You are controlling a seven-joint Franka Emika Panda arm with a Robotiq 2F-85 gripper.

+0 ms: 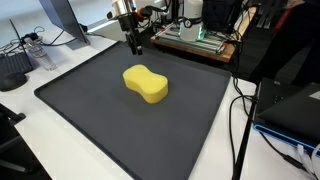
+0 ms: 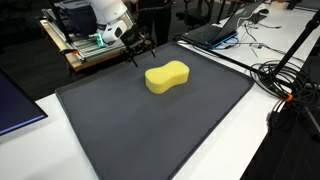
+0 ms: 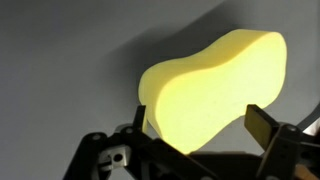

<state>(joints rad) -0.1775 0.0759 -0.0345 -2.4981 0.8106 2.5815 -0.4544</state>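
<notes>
A yellow, peanut-shaped sponge [image 1: 146, 84] [image 2: 167, 76] lies on a dark grey mat [image 1: 100, 130] [image 2: 150, 130], a little behind its middle. In both exterior views my gripper [image 1: 134, 45] [image 2: 137, 52] hangs over the mat's back edge, pointing down, apart from the sponge and above it. The wrist view looks down on the sponge [image 3: 215, 85], which fills the space seen between the two dark fingers [image 3: 265, 125]. The gripper [image 3: 200, 118] is open and holds nothing.
Behind the mat stands a wooden-framed device with green lights [image 1: 195, 35] [image 2: 85, 35]. Black cables [image 1: 240, 110] [image 2: 290, 80] trail along one side of the mat. A laptop [image 2: 215, 30] and a monitor [image 1: 60, 20] stand on the white table around it.
</notes>
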